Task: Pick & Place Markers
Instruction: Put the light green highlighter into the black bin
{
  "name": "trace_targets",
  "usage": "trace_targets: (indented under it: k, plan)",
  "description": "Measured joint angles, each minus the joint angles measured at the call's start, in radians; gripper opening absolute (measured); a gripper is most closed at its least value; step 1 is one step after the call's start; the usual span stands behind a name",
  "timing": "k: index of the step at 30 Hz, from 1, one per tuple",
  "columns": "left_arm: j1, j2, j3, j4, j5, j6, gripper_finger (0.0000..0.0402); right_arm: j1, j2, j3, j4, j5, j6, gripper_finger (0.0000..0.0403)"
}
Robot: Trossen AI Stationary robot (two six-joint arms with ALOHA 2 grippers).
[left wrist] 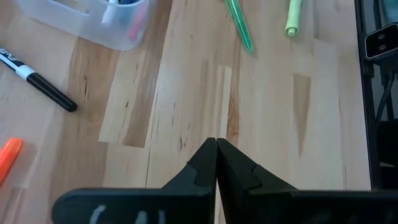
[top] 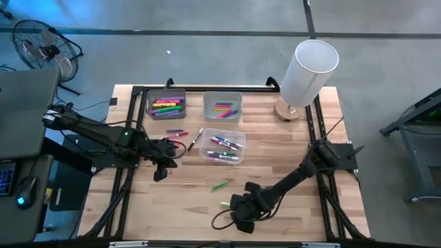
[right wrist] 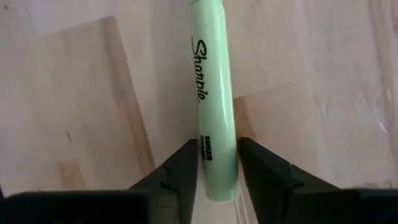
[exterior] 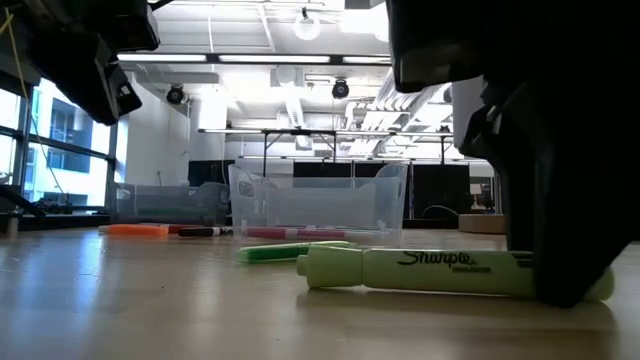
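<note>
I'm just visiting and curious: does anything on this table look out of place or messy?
Yes. Most markers sit in the three bins, but several lie loose on the table: a few left of the bins, a green marker and a yellow-green highlighter nearer the front. The right gripper straddles that highlighter. Nothing looks damaged or spilled.

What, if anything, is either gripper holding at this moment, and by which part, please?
The right gripper straddles the yellow-green Sharpie highlighter at one end as it lies on the table; a firm grip cannot be told. The left gripper is shut on nothing.
</note>
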State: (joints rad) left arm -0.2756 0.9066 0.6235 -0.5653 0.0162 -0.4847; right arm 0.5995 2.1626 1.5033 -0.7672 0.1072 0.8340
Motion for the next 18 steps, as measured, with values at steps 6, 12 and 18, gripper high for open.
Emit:
trace_targets:
  k: [6,12,18]
  plan:
    - [0.0,0.013,0.001,0.041,-0.008,-0.047,0.0001,-0.005,-0.001,-0.017,0.017,0.055,0.047,0.0058]
    - [0.0,0.057,0.001,0.16,0.001,-0.043,0.0043,-0.012,-0.063,-0.022,0.008,0.238,0.188,0.0058]
    - [0.0,0.119,0.001,0.376,-0.15,-0.036,0.0159,-0.012,-0.221,-0.015,-0.012,0.582,0.191,0.0058]
